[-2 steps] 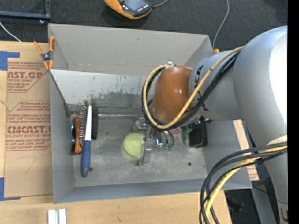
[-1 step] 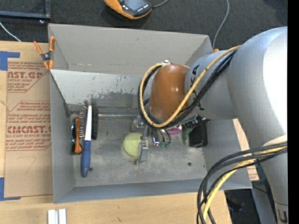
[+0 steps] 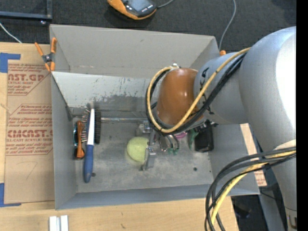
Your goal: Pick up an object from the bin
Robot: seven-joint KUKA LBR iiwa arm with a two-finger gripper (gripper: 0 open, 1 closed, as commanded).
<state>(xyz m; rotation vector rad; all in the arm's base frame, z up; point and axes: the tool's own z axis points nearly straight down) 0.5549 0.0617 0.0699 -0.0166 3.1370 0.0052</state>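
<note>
A pale yellow-green ball lies on the bin floor near the middle. My gripper is low over the floor at the ball's right side. It is open, with one fingertip just behind the ball and the other just in front of it. The ball's right edge lies between them, and nothing is clamped. Small green and pink things lie partly hidden under the gripper body, right of the ball.
A brush with a blue handle lies along the left wall, with an orange and black tool beside it. A black block sits at the right wall. The arm with its orange cover and cables hangs over the bin's right half.
</note>
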